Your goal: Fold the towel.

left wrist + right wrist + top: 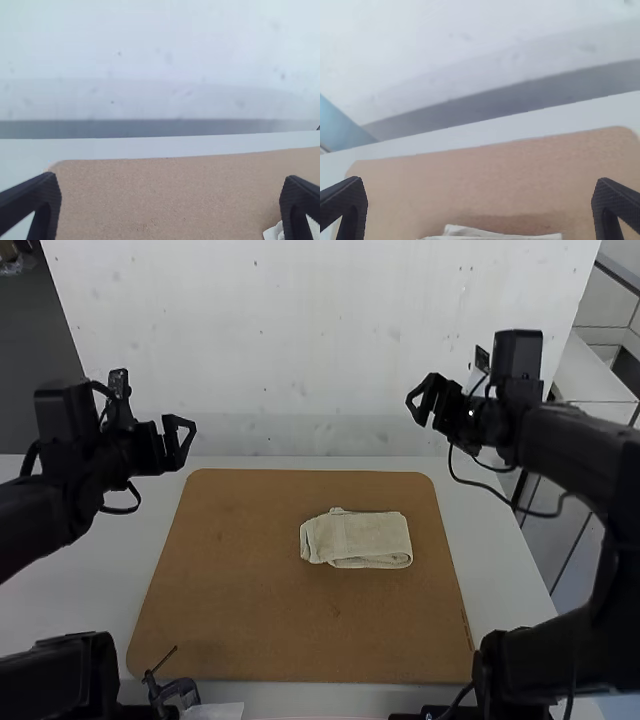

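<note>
From the high view, judge the folding as finished, or within one small tidying of it; to end well, leave the layers alone, or square up the loose bit with a light pinch, never dragging the top one off the rest. Find the towel [365, 538] on the brown board [240, 585], right of its middle and nearer the far edge, above the white tabletop [70, 600]. Looks cream and soft, folded over more than once into a compact oblong, longer from side to side, with a crease across its upper face toward the left end, a small tuft poking past the far edge, and stacked folds along the near side. Note the left gripper [181, 440] and the right gripper [423, 400], both empty and well apart from the towel. In the left wrist view, see the left gripper spread wide with nothing between; make out a pale corner of the towel, too little for judging the fold. In the right wrist view, see the right gripper likewise wide and empty, and the towel as a pale, slightly uneven strip on the board; if touching up that edge, come down slowly and close softly, to avoid pulling the layers loose.
</note>
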